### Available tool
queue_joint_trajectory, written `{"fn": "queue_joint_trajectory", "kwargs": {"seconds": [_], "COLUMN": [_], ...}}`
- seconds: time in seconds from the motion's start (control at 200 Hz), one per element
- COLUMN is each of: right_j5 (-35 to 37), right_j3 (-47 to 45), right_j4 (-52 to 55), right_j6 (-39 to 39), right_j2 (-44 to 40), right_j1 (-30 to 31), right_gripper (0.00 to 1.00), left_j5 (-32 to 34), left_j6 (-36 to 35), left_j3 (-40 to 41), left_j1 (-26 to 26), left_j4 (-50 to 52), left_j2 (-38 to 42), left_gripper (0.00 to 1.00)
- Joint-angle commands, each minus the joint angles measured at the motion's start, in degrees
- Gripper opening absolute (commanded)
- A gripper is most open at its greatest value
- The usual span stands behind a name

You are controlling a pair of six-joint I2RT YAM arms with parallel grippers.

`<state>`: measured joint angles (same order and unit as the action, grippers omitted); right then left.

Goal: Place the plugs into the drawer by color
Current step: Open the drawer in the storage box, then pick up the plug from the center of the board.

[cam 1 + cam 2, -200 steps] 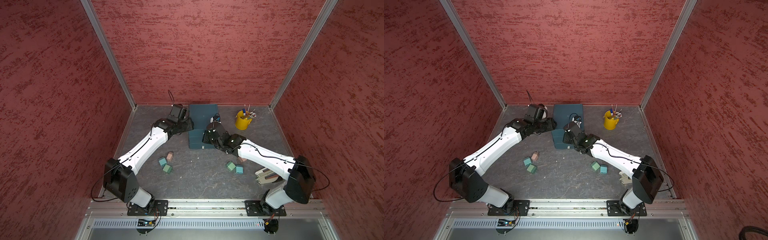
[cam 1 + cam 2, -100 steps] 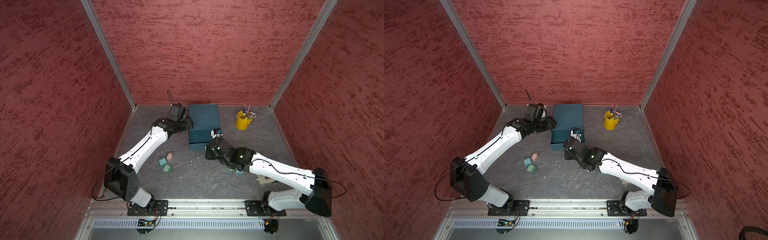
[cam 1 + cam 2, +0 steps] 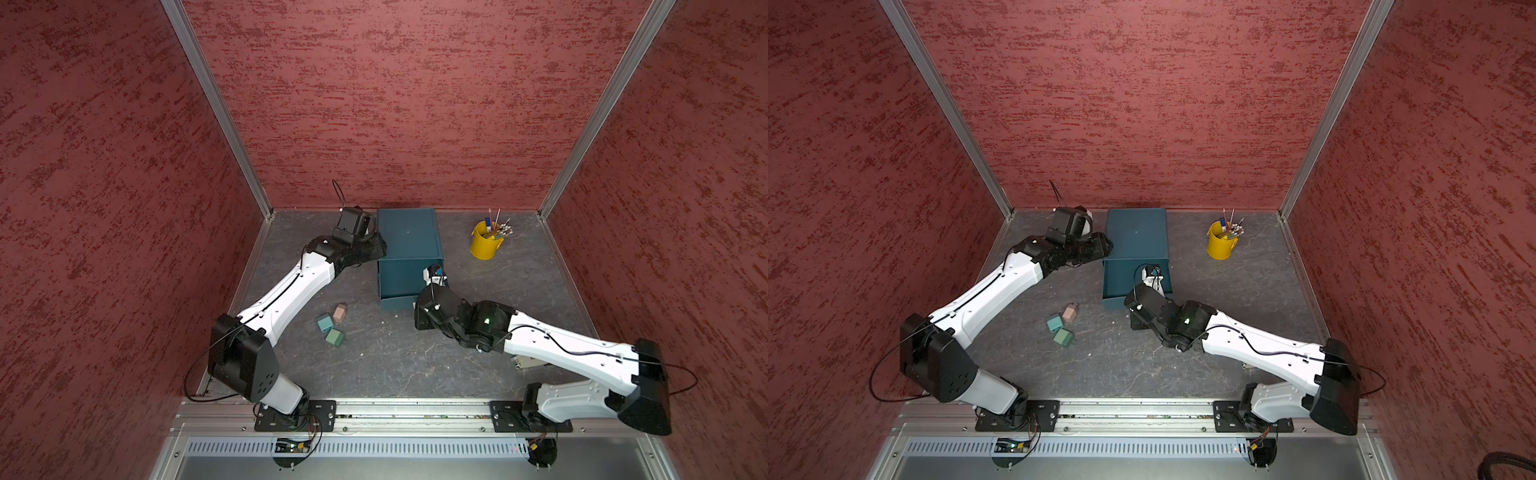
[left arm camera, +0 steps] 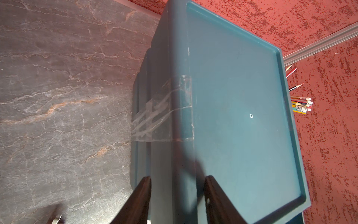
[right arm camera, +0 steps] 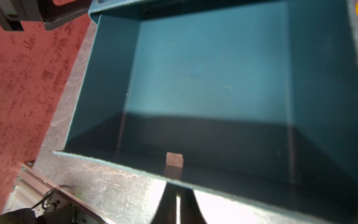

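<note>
In the open drawer (image 5: 108,77), nothing — right claw (image 5: 177,191) slightly apart; left claw (image 4: 178,178) clamped on the chest (image 4: 232,116).

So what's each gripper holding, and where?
Left gripper grips the drawer chest by its top side edge. Right gripper: tips hidden behind open drawer's front wall, cannot tell.

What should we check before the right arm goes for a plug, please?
1. The open drawer is out far enough: ok.
2. Its inside is empty: ok, though the front lies in shadow.
3. The left gripper clamps the drawer chest: ok.
4. The right gripper is off the pull tab: ok, jaws slightly apart.
5. The pink plug, teal plug and green plug lie unobstructed: ok; other plugs: cannot tell.
</note>
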<state>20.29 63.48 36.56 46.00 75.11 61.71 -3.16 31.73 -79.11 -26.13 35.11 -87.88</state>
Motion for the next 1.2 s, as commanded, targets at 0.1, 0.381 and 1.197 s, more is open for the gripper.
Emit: {"fn": "queue_joint_trajectory", "kwargs": {"seconds": [0.1,0.381,1.197], "right_j5": [6.4,17.2,-17.2], "right_j3": [4.8,17.4,-18.2], "right_j4": [12.1,34.3,3.3], "right_j6": [-1.5,-0.5,-5.1], "right_j2": [-1.9,-5.0,-4.1], "right_j1": [0.3,-4.5,-47.3], "right_gripper": [0.69,0.74,0.7], "left_j5": [-0.5,-0.8,2.4], "left_j6": [-0.4,-0.7,-0.2], "left_j3": [0.0,-2.8,18.1], "left_j1": [0.6,0.4,-4.0], "left_j4": [2.9,4.7,5.7], "left_j2": [-0.4,4.0,29.1], "left_gripper": [0.53,0.58,0.6]}}
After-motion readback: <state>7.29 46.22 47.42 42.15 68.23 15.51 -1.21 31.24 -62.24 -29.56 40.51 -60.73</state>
